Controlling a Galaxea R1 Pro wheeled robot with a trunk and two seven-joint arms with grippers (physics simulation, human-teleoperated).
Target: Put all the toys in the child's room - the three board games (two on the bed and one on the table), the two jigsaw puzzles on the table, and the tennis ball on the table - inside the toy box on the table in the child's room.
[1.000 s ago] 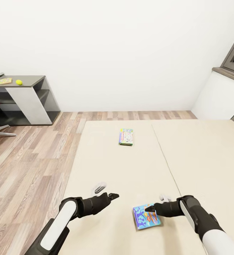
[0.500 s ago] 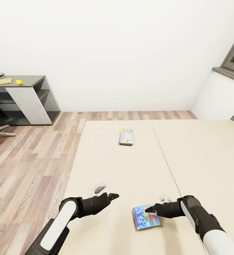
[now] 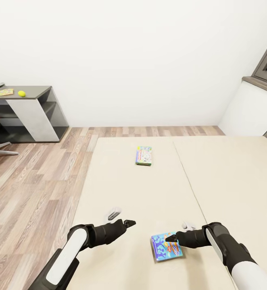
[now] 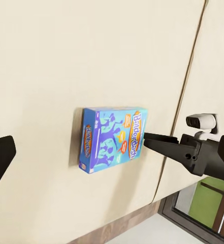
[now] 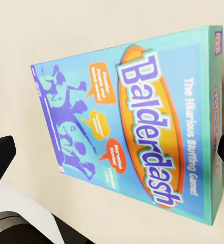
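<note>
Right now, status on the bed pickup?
Right pincer open, over the Balderdash box, not gripping. Left pincer open, holding nothing. Second board game farther up the bed. Nothing blocking.

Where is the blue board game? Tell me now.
In the head view, the blue board game lies flat on the bed, near its front edge, right at the right gripper.

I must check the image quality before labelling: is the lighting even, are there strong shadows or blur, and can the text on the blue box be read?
Head view: soft, even light, only faint shadows on the bed; the blue box is too small to read. Left wrist view: sharp, the box casts a thin shadow, its title is just legible. Right wrist view: the box is close and "Balderdash" is clear, with no glare.
</note>
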